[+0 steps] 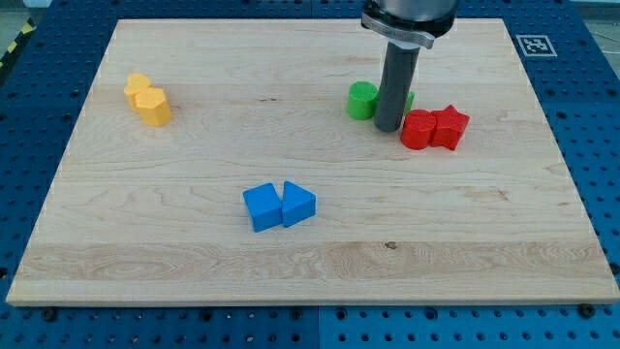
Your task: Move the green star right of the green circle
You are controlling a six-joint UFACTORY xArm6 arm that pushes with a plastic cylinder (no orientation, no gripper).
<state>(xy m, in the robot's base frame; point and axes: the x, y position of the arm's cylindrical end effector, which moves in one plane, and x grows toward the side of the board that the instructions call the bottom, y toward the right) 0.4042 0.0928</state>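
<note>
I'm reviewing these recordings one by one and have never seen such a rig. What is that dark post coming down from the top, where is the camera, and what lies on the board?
The post is the robot arm's rod; it has no gripper and holds nothing, it only pushes blocks with my tip. One camera looks down at the wooden board from its near edge; its mounting is not on record. My tip stands right of the green circle and on the near side of the green star, mostly hidden behind the rod. Right of them sit a red cylinder-like block and red star, touching. Two yellow blocks sit upper left; two blue blocks lie bottom centre.
</note>
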